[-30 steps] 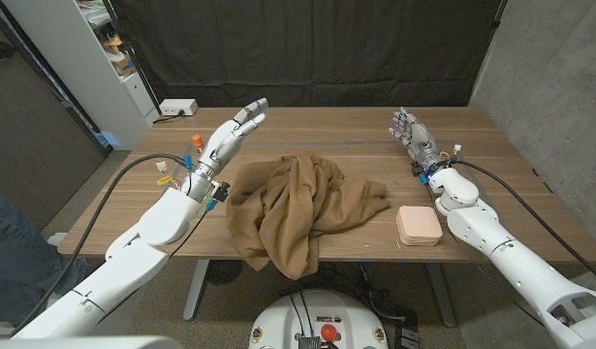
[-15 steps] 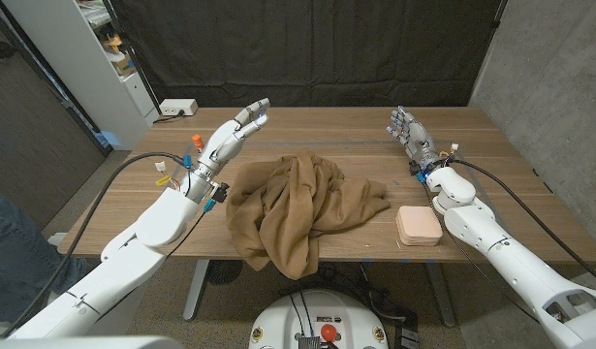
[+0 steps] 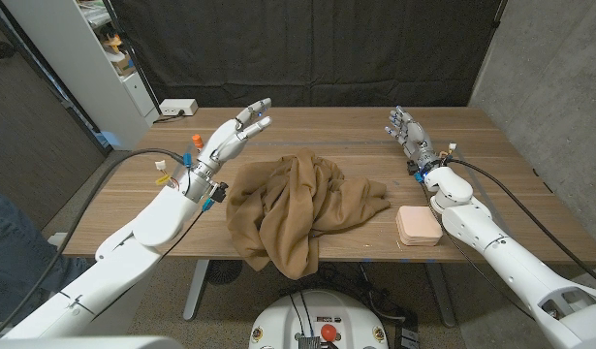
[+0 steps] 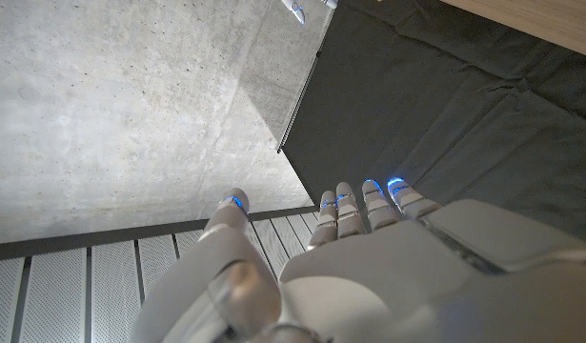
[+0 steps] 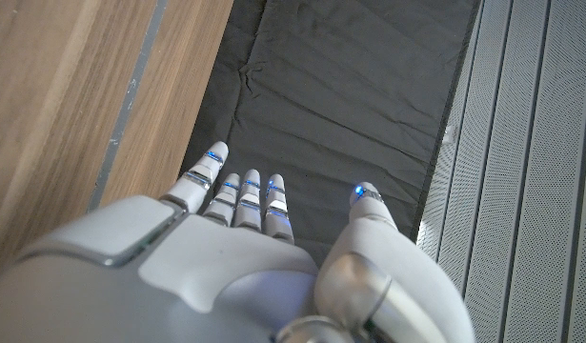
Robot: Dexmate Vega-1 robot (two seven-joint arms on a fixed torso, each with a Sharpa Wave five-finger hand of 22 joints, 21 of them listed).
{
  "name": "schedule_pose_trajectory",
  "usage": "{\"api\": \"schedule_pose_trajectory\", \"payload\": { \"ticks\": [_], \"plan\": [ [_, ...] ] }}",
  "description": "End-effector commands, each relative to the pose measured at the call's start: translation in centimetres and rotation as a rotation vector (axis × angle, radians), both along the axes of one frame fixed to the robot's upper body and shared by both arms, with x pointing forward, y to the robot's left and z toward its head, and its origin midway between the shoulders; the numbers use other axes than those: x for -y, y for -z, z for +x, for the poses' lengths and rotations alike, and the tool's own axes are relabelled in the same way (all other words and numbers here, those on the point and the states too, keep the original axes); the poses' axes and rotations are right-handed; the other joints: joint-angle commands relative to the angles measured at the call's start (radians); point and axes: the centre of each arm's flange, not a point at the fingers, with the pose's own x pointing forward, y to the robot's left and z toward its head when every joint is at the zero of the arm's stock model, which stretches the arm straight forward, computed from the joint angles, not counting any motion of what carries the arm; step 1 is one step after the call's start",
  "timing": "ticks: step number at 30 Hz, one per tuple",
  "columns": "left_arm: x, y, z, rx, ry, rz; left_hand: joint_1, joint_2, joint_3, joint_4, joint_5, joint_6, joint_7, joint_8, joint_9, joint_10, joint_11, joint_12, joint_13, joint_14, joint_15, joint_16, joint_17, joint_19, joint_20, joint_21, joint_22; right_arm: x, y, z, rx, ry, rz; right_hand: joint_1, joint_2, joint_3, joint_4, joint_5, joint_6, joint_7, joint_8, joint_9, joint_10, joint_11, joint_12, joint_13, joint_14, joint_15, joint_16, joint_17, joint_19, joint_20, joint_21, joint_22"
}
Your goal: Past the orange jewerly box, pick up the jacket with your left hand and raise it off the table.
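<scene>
**Jacket untouched; both hands raised and empty**

While the arms hang over its two ends, the wooden bench [image 3: 327, 121] carries everything of concern. The largest item on it is the tan jacket [image 3: 298, 208], lying crumpled at the near middle, one fold draped over the near edge; nothing grips it. Just beside it, toward the robot's right and near that same edge, sits the pale peach jewelry box [image 3: 418, 225], lid down, apart from the cloth. The task calls it orange; it looks paler than that.

The left hand [image 3: 237, 131] is held up above the bench on the jacket's far left side, fingers stretched out and a little apart, holding nothing. In my judgement it stands there as an approach pose: high enough to clear the heaped cloth before coming down on it. The right hand [image 3: 409, 134] is likewise raised and spread, empty, well apart from the jacket and beyond the box, seemingly parked out of the way.

Smallest, a few coloured fittings sit on the left wrist.

The lift is not yet begun.
</scene>
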Motion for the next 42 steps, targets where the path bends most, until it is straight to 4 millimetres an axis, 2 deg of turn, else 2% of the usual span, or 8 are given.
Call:
{"api": "schedule_pose_trajectory", "payload": {
  "ticks": [1,3,10,19,23,31,42],
  "plan": [
    [0.3,-0.5,-0.4,0.018,-0.056,0.061,0.018,0.002,0.006,-0.011,-0.003,0.017,-0.019,0.004,0.004,-0.009,0.035,-0.004,0.003,-0.002,0.022,-0.003,0.004,0.004,0.018,0.003,0.005,-0.3,0.1,0.3,-0.005,-0.002,0.003,0.004,0.007,0.001,-0.004,0.003,0.007,-0.003,0.005,0.003,0.011,-0.001,0.002,0.002,0.01,-0.001,0.006,0.003,0.007,0.005,0.006,0.006],
    [0.4,-0.6,-0.5,0.017,-0.062,0.068,0.021,0.003,0.007,-0.014,-0.003,0.024,-0.029,0.007,0.004,-0.012,0.039,-0.005,0.003,-0.003,0.024,-0.004,0.004,0.004,0.033,0.003,0.005,-0.2,0.1,0.3,-0.008,0.0,0.007,0.003,0.007,0.0,-0.004,0.003,0.008,-0.004,0.005,0.003,0.012,-0.001,0.002,0.002,0.01,0.0,0.006,0.003,0.007,0.005,0.006,0.006],
    [0.5,-0.7,-0.6,0.012,-0.078,0.088,0.028,0.003,0.007,-0.02,-0.003,0.029,-0.06,0.005,0.005,-0.02,0.06,-0.007,0.003,-0.005,0.046,-0.004,0.004,0.002,0.054,0.003,0.005,-0.2,0.1,0.2,-0.006,0.0,0.0,0.002,0.007,0.0,-0.003,0.002,0.011,-0.008,0.006,0.003,0.012,-0.001,0.002,0.002,0.011,0.0,0.006,0.003,0.007,0.007,0.006,0.006],
    [0.9,-1.1,-1.1,0.016,-0.111,0.142,0.031,0.002,0.007,-0.023,-0.003,0.032,-0.075,0.005,0.005,-0.024,0.065,-0.008,0.003,-0.006,0.056,-0.004,0.004,0.002,0.062,0.003,0.006,-0.2,0.0,0.1,-0.005,-0.002,0.003,0.002,0.007,0.0,-0.004,0.002,0.009,-0.008,0.006,0.003,0.012,-0.001,0.003,0.002,0.01,0.0,0.006,0.003,0.007,0.006,0.006,0.006],
    [1.1,-1.4,-1.5,0.014,-0.125,0.173,0.037,0.002,0.007,-0.027,-0.004,0.039,-0.105,0.006,0.006,-0.026,0.07,-0.008,0.003,-0.007,0.061,-0.004,0.005,0.002,0.065,0.004,0.006,-0.1,0.0,0.1,-0.004,-0.004,0.004,0.003,0.007,0.0,-0.004,0.002,0.01,-0.009,0.006,0.003,0.012,-0.002,0.002,0.002,0.01,-0.001,0.006,0.003,0.006,0.007,0.006,0.006],
    [1.7,-1.7,-2.6,0.048,-0.167,0.222,0.044,0.001,0.008,-0.032,-0.005,0.041,-0.116,0.006,0.006,-0.032,0.076,-0.009,0.004,-0.009,0.069,-0.004,0.005,0.004,0.086,0.004,0.006,-0.1,0.0,0.2,0.003,-0.008,0.0,0.003,0.007,0.0,-0.005,0.002,0.012,-0.009,0.007,0.003,0.012,-0.002,0.003,0.002,0.009,-0.001,0.005,0.003,0.006,0.008,0.006,0.006],
    [2.2,-1.5,-4.2,0.127,-0.277,0.261,0.055,-0.004,0.009,-0.04,-0.006,0.039,-0.127,0.004,0.007,-0.041,0.068,-0.011,0.004,-0.012,0.071,-0.004,0.005,0.007,0.113,0.006,0.006,-0.1,-0.1,0.1,0.005,-0.009,-0.001,0.003,0.007,0.0,-0.005,0.002,0.012,-0.009,0.006,0.003,0.012,-0.002,0.003,0.002,0.01,0.0,0.005,0.002,0.006,0.009,0.006,0.006]
  ]
}}
